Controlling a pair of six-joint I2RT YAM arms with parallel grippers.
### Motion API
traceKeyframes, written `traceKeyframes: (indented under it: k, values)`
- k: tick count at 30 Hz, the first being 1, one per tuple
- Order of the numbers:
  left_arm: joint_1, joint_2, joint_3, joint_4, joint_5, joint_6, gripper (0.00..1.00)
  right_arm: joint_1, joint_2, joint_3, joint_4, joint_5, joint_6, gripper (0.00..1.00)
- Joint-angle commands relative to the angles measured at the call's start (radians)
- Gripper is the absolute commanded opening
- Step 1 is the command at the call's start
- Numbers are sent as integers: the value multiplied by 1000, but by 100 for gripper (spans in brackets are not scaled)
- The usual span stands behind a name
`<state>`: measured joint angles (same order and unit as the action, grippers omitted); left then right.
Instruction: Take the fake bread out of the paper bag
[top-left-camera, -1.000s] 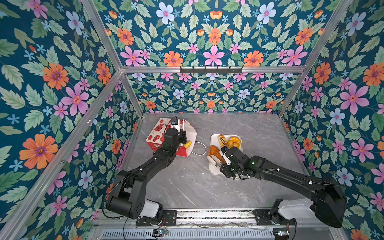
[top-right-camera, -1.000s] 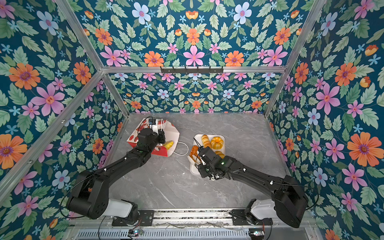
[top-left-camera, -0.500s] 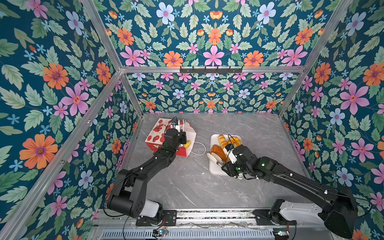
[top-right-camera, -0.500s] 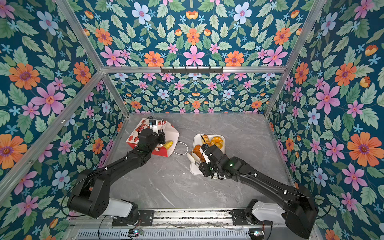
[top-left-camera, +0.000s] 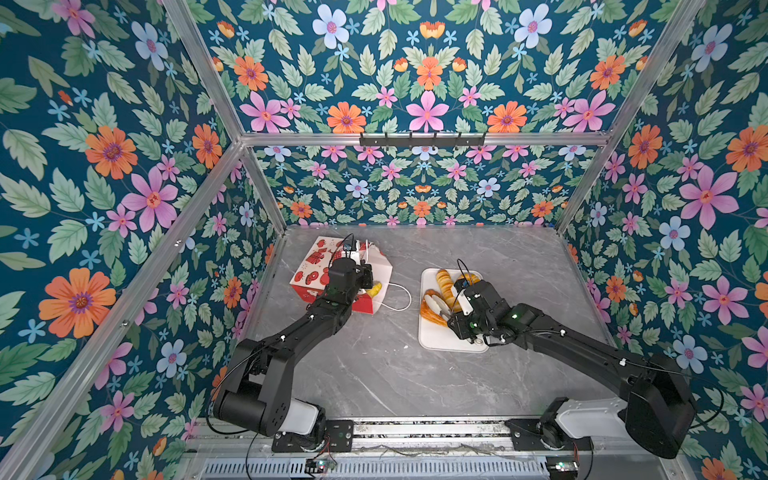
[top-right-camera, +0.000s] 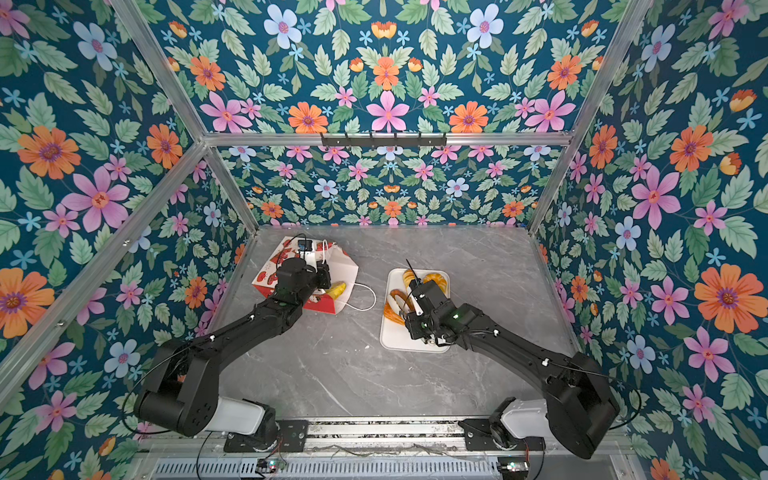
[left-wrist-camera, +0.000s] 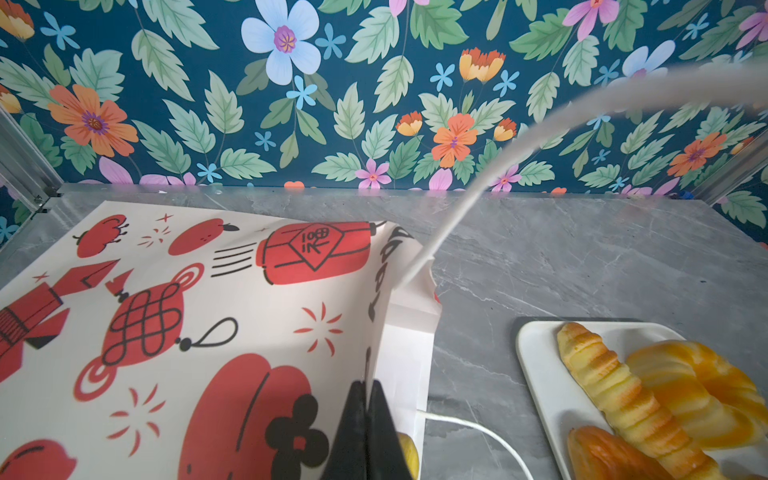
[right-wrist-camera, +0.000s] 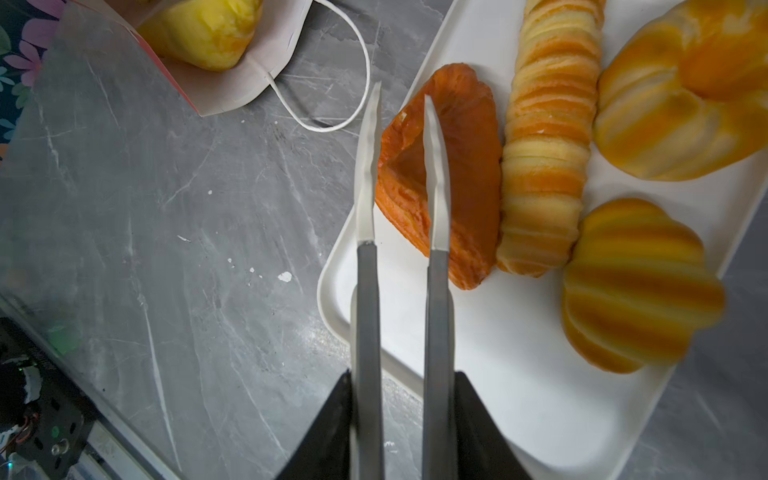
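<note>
Left gripper (left-wrist-camera: 365, 384) pinches the rim of the paper bag (top-left-camera: 316, 266), ten o'clock on the bench (top-left-camera: 374, 374); a yellow bun (top-left-camera: 376, 289) lies in its mouth. Right gripper (right-wrist-camera: 401, 91), narrowly parted, straddles the triangular puff (right-wrist-camera: 465, 166) on the white tray (right-wrist-camera: 519, 374), three o'clock of the bag; whether it grips, I cannot tell.

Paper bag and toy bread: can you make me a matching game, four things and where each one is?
Things: 1 yellow bun; 2 triangular orange puff; 3 paper bag; 4 white cord handle.
Places: A looped on the grey table; B on the white tray; C pinched by the shut jaws of the left gripper; D inside the bag's mouth.
Pairs: 1-D, 2-B, 3-C, 4-A.
</note>
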<state>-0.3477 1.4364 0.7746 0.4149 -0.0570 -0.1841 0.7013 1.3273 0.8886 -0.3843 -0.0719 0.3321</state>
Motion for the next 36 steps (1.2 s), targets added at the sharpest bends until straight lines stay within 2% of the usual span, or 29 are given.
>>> traceKeyframes:
  k: [1,13,23,29,33,36]
  values:
    - [2,-1,-2,25,-1,-16,0,0,14,1,-6,-19,-22,36]
    - [4,18,1,39,14,-25,0,0,-62,-32,-168,-61,-19,34]
    - [4,6,-2,37,16,-26,0,0,-82,33,-59,19,-43,34]
    - [3,-8,-7,33,14,-26,0,-2,75,152,-64,71,-119,34]
    - [3,-11,-8,33,16,-26,0,-6,209,260,-147,133,-150,33]
    - [4,-14,-13,33,16,-29,0,-6,262,305,-220,131,-165,33]
